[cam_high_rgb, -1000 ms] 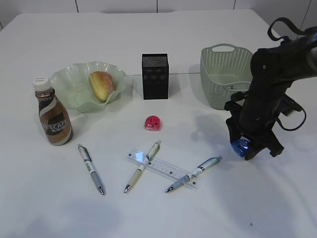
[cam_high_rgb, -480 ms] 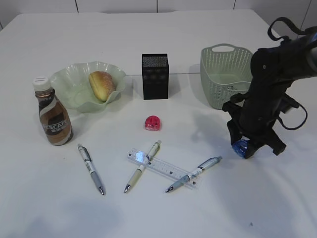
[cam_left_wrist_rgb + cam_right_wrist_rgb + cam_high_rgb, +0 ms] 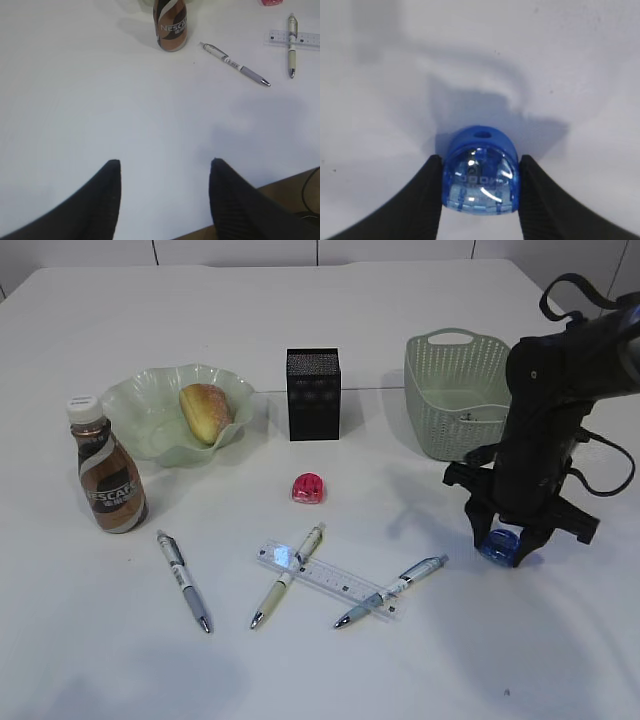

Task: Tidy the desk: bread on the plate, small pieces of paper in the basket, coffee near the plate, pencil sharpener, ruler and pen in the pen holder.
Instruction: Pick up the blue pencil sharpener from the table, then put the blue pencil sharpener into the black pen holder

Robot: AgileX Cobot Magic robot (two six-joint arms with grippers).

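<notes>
My right gripper (image 3: 498, 543) is shut on a blue pencil sharpener (image 3: 481, 172), held low over the table in front of the basket (image 3: 437, 400); it also shows in the exterior view (image 3: 496, 547). A red pencil sharpener (image 3: 307, 488) lies in front of the black pen holder (image 3: 313, 394). A clear ruler (image 3: 330, 580) lies under two pens (image 3: 288, 575) (image 3: 392, 590); a third pen (image 3: 184, 580) lies to the left. The bread (image 3: 205, 412) is on the green plate (image 3: 140, 415), with the coffee bottle (image 3: 108, 480) beside it. My left gripper (image 3: 165, 167) is open and empty. I see no paper pieces.
The left wrist view shows the coffee bottle (image 3: 170, 25), a pen (image 3: 235, 64), the ruler (image 3: 295, 39) and the table's front edge (image 3: 280, 182) close to the jaws. The right arm's cables hang near the basket.
My right gripper has shifted slightly right and down with the blue sharpener, and its wrist has turned. Nothing else on the table has moved.
</notes>
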